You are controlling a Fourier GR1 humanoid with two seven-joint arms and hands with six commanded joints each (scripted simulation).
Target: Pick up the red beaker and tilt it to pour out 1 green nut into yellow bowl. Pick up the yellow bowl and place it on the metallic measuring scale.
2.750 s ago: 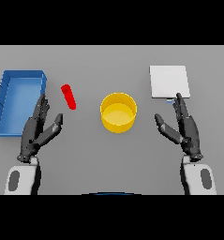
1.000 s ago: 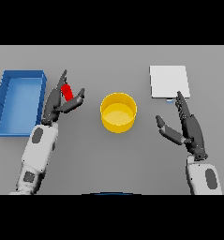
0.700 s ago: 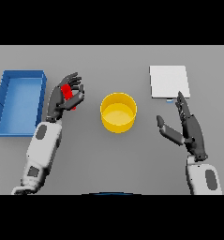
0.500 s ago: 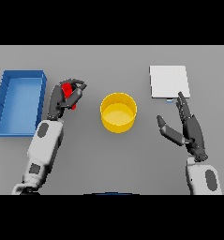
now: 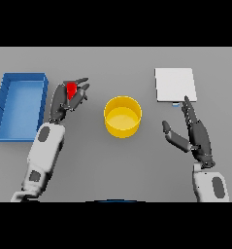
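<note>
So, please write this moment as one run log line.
left hand: shut on red beaker | right hand: open, idle | yellow bowl: on table, not on scale

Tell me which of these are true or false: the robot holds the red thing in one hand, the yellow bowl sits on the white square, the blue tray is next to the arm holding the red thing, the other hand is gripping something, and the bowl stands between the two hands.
1. The left hand has its fingers curled round the red beaker. True.
2. The yellow bowl sits on the metallic measuring scale. False: it stands on the grey table, apart from the scale.
3. The blue tray lies beside the left arm. True.
4. The right hand grips something. False: its fingers are straight and hold nothing.
5. The bowl stands between the two hands. True.
</note>
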